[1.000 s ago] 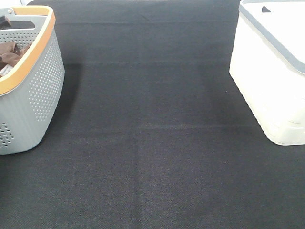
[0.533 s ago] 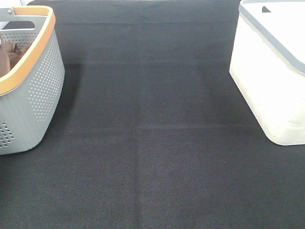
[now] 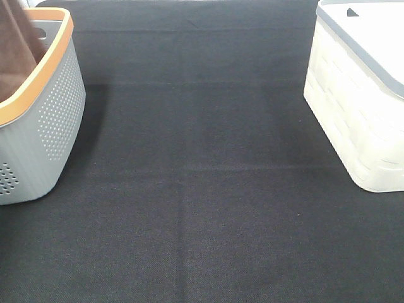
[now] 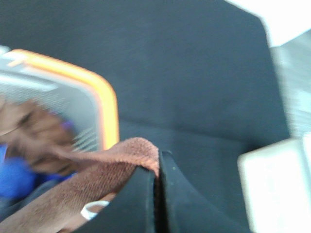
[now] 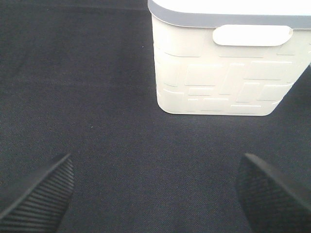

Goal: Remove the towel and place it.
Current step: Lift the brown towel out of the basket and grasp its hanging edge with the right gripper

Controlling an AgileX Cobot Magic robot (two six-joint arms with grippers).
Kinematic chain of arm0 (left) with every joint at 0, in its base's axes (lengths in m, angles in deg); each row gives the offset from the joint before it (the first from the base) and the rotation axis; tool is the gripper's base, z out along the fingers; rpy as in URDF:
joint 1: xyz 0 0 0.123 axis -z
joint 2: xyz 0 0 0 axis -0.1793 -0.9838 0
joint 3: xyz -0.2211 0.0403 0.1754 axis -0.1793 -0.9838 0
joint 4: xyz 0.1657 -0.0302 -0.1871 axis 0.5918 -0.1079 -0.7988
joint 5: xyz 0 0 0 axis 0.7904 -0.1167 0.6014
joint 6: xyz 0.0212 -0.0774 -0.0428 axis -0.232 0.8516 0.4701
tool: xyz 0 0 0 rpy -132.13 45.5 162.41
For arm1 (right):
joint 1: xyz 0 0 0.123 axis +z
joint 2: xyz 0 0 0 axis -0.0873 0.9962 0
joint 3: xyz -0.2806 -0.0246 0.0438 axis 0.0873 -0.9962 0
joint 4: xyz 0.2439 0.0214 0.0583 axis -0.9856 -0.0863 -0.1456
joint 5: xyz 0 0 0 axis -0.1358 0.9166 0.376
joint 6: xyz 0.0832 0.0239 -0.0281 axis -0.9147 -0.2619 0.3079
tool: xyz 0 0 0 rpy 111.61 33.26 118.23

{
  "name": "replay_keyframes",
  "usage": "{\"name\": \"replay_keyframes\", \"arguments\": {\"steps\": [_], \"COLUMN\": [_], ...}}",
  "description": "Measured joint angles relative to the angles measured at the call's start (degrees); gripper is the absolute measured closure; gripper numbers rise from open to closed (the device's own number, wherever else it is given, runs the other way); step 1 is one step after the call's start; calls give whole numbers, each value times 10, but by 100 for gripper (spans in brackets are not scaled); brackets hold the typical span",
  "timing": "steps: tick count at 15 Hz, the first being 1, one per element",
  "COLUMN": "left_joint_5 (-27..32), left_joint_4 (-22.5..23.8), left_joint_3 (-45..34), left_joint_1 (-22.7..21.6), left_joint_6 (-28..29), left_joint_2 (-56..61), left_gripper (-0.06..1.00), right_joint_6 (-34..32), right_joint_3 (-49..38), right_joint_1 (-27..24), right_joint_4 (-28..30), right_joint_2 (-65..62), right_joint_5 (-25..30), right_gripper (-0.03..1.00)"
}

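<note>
From the high camera, the towel (image 3: 16,53) is showing as a rust-brown terry sheet hanging in soft vertical folds over the grey basket (image 3: 57,120) with the orange rim, at the far left of the counter (image 3: 202,189). Its lower part is dipping inside the basket, and its top is running out of view. No arm is showing here. A white bin (image 3: 360,113) is sitting at the right, well apart.

In the blurred left wrist view, the left gripper (image 4: 158,165) is pinching a folded edge of the towel (image 4: 97,172) between jaws pressed together, above the basket's rim. A small white tag (image 4: 95,209) is hanging below.

In the right wrist view, the right gripper (image 5: 155,194) is hovering over bare counter with its jaws spread wide and holding nothing, facing the white bin (image 5: 223,77).
</note>
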Motion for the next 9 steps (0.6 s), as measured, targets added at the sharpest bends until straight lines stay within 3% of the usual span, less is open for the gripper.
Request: {"name": "replay_keyframes", "arguments": {"steps": [3, 6, 8, 9], "left_joint_5": [-31, -62, -103, -135], "left_joint_4": [-76, -89, -93, -97], "left_joint_3": [0, 0, 0, 0], "left_joint_1": [10, 41, 81, 116], "left_joint_6": [-37, -56, -73, -97], "left_joint_2": [45, 72, 93, 106], "left_gripper": [94, 94, 94, 94], "right_joint_6": [0, 0, 0, 0], "right_joint_3": [0, 0, 6, 9], "right_joint_1": [0, 0, 0, 0], "right_joint_4": [0, -1, -6, -23], "right_joint_2": [0, 0, 2, 19], "right_joint_5": [0, 0, -8, -37], "right_gripper": [11, 11, 11, 12]}}
